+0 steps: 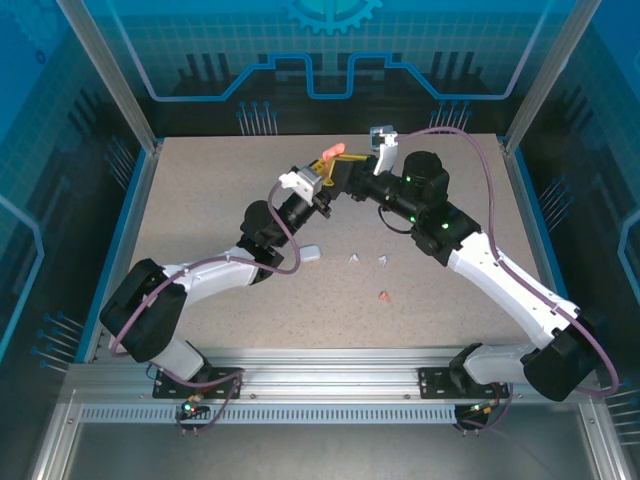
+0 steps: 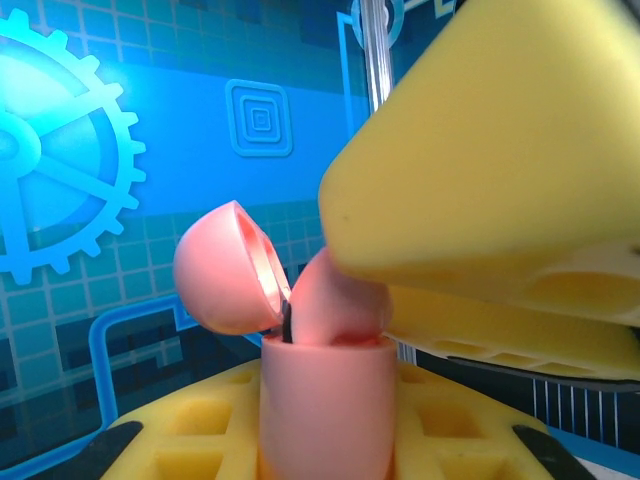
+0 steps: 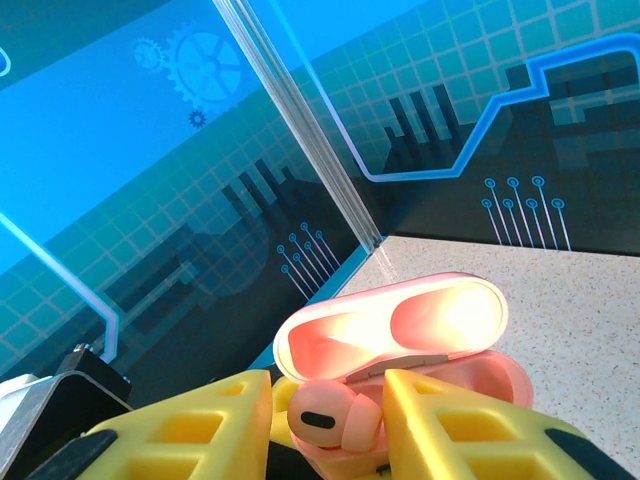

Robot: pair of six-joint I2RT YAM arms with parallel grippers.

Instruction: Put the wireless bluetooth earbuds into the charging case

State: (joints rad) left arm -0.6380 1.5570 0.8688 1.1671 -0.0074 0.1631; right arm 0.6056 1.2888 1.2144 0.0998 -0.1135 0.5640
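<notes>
R claw [image 3: 326, 405] sat round pink earbud [image 3: 335, 418] half in open pink case [image 3: 400, 330], couldn't tell if I gripped it; my L claw [image 2: 325, 430] clamped case near table [image 1: 200, 200] far edge. 2 white buds [image 1: 355, 258] + pink bud [image 1: 385, 295] left mid-table

Left arm [image 1: 205, 277] & right arm [image 1: 505, 280] are made up of white link shells w/ black joint housings, green LEDs [image 1: 410, 181] being lit on the right one. A purple cable [image 1: 487, 170] is run along each. Fingers [image 3: 185, 435] are moulded in yellow plastic w/ square recesses, black strips at the edges.
</notes>
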